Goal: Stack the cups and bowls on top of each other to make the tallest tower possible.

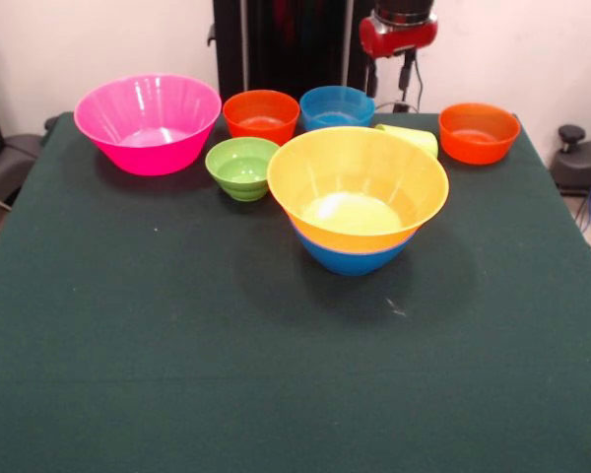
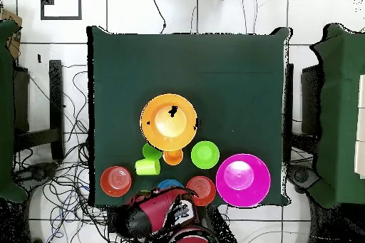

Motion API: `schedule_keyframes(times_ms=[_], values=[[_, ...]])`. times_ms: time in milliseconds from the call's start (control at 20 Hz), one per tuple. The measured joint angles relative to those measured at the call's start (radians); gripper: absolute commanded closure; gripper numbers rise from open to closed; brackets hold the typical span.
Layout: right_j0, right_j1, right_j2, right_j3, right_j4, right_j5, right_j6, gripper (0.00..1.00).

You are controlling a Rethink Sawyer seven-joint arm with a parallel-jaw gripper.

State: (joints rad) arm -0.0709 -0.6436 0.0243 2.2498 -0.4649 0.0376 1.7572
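The tower is a large yellow-orange bowl [image 1: 358,182] [image 2: 169,121] nested in a medium blue bowl [image 1: 353,258] at mid-table. The large pink bowl [image 1: 148,123] [image 2: 243,179] stands apart at the robot's side. Beside it stand a small green bowl [image 1: 242,168] [image 2: 205,154], two small orange bowls [image 1: 261,115] [image 1: 479,132] and a small blue bowl [image 1: 337,106]. A lime-yellow cup [image 1: 411,138] [image 2: 147,167] lies on its side behind the tower. The green cup [image 2: 151,151] and orange cup [image 2: 173,157] show only from overhead. The gripper [image 2: 182,210] is drawn back over the table's robot-side edge, holding nothing that I can see.
The red arm [image 1: 399,32] hangs above the table's robot-side edge, over the small blue bowl. Cables lie on the floor around the table. Green-covered tables stand on both sides in the overhead view [image 2: 342,112].
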Motion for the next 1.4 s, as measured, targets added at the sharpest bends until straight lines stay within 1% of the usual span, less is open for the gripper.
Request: schedule_keyframes(times_ms=[300,700,850,1150,1200,1400], values=[[-0.011,0.031,-0.017,-0.022,0.000,0.026,0.000,0.00],[-0.018,0.076,-0.017,-0.069,0.000,0.092,0.000,0.00],[-0.017,0.089,-0.017,-0.084,0.000,0.101,0.000,0.00],[-0.009,0.140,-0.018,-0.156,0.000,0.107,0.000,0.00],[-0.008,0.146,-0.018,-0.166,0.000,0.107,0.000,1.00],[-0.002,0.157,-0.019,-0.184,0.000,0.109,0.000,1.00]])
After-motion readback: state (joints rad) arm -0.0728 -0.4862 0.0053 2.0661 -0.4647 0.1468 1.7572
